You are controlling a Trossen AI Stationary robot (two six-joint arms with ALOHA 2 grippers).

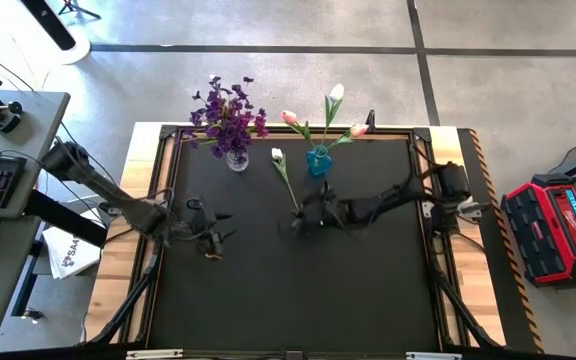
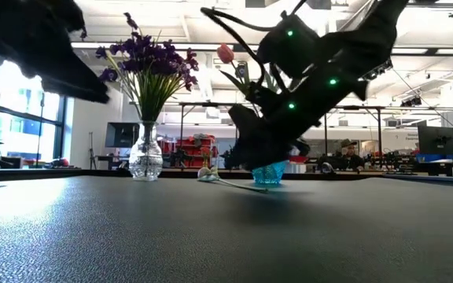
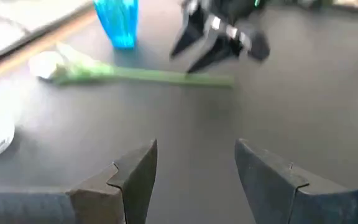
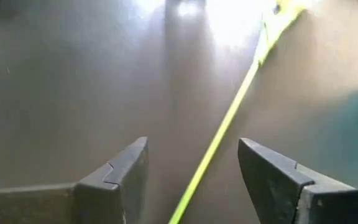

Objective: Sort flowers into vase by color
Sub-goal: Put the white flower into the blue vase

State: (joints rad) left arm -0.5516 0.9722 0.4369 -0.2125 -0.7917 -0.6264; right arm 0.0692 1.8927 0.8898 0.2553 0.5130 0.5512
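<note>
Writing unreadable on red case (image 1: 556, 222) beside table (image 1: 268, 300).

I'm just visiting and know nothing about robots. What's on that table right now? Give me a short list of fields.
Clear vase: holds purple flowers
Blue vase: holds tulips
Loose white tulip: lying flat on the black mat, by the blue vase
Right gripper: fingers open, at the loose tulip's stem end
Left gripper: fingers open, holding nothing, over the mat's left part
</note>
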